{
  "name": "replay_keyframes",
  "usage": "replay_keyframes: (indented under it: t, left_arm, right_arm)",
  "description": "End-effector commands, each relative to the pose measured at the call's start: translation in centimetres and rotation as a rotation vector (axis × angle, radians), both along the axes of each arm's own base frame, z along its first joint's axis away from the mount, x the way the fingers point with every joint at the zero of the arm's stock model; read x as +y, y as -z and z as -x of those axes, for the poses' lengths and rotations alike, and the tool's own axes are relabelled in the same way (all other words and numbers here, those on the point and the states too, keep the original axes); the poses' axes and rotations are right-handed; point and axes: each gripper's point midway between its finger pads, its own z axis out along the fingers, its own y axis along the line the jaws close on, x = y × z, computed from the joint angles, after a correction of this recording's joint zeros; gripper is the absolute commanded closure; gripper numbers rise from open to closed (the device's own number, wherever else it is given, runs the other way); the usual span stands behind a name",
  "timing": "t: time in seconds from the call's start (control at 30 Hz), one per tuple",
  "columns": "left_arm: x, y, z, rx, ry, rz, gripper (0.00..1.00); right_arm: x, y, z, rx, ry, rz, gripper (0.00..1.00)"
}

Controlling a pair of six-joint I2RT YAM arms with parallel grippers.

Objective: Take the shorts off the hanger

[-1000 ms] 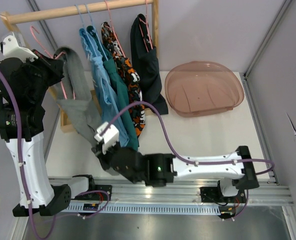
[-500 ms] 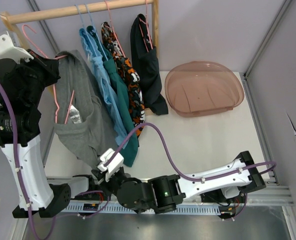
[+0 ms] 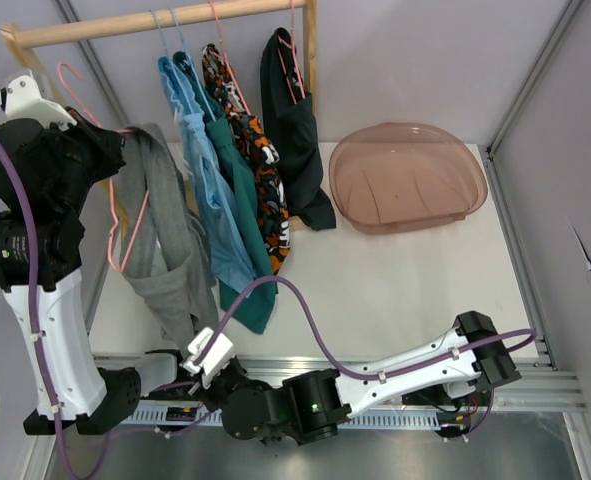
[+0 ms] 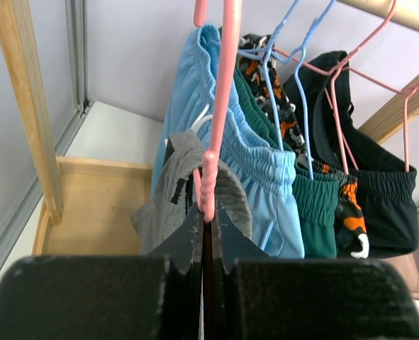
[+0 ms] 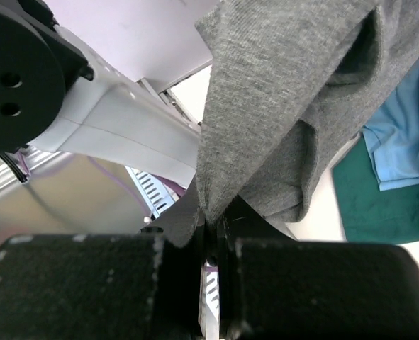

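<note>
As left jaws pinch the hanger [image 4: 228, 71], right jaws clamp grey shorts [image 5: 280, 85].

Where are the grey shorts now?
In the top view, the grey shorts hang at the left on the pink hanger, beside the light blue shorts; the right tool pinches their lower end.

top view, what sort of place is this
Likely a robot test bench dressed as a laundry corner: a white table walled by plain panels, a wooden rail hung with shorts, and a pink plastic tub.
</note>
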Motion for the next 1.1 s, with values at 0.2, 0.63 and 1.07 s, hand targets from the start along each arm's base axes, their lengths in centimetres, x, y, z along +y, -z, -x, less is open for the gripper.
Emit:
replay_keyframes:
  t: [0.2,0.63,1.07]
  left_arm:
    - [-1.8,-2.9,4.4,-0.243,0.059,0.163,1.00]
    - [-1.3,-0.2,10.5,-0.168,-0.005,0.241,1.00]
    - [-0.6,-6.5,12.3,-0.278,-0.007,0.193,1.00]
  right_arm:
    - [4.5,-4.8,-8.5,-0.051,0.021,-0.075,1.00]
    - [3.6,-12.2,-24.9,-0.020,0.155,-0.119,1.00]
    - [-9.3,-15.1,-13.1,-0.050,0.179,-0.231,1.00]
